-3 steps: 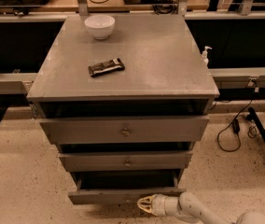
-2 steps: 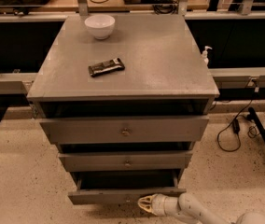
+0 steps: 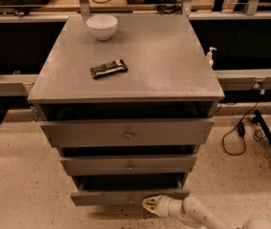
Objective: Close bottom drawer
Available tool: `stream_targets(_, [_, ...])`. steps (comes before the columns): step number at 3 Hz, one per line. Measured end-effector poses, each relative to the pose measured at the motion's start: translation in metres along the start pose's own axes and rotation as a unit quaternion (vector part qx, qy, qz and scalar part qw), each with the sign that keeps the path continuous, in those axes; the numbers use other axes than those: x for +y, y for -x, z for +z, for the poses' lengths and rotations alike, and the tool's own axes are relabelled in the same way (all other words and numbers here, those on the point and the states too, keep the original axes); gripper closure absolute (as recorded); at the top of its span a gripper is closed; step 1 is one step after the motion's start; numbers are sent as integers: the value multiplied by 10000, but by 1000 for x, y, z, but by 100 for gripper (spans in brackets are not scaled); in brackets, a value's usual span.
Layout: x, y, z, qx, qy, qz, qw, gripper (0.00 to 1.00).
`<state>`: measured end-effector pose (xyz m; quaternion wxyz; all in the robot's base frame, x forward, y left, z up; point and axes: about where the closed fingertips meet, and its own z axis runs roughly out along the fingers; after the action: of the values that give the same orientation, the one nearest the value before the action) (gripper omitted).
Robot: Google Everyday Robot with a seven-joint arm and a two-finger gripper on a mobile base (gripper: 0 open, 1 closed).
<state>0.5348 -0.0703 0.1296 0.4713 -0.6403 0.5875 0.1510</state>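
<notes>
Three grey drawers, one desk (image 3: pixel 173 66), centre of frame, all three standing part open with a dark gap above each front.

1. Top drawer (image 3: pixel 78 133): tallest and widest front, small round knob at its middle, directly beneath the desk top.
2. Middle drawer (image 3: pixel 92 166): narrower front, small knob at its middle, set below item 1.
3. Bottom drawer (image 3: pixel 102 197): slimmest front, lowest of the stack, lower centre of frame, pulled out, its dark interior showing above the front.
4. Pincer (image 3: pixel 149 204): cream-coloured tip at the bottom edge of the frame, low against the right part of the bottom drawer's front; whether it touches the front cannot be told, nor how far it is spread. Nothing seen held. Its pale arm (image 3: pixel 197 213) runs off toward the lower right corner.
5. Bowl (image 3: pixel 102 26): white, upright, on the far left part of the desk top.
6. Snack bar (image 3: pixel 109 68): dark wrapper, lying flat, left of centre on the desk top, well apart from the bowl.
7. Pump bottle (image 3: pixel 210 57): small, pale, just past the desk's right edge.
8. Cables (image 3: pixel 231 140): black, looped on the speckled floor (image 3: pixel 16 180), right of frame.
</notes>
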Motion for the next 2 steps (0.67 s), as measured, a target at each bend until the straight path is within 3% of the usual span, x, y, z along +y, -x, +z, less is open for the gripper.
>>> stream_targets(2, [-9,-6,3,-187,-143,64,9997,100])
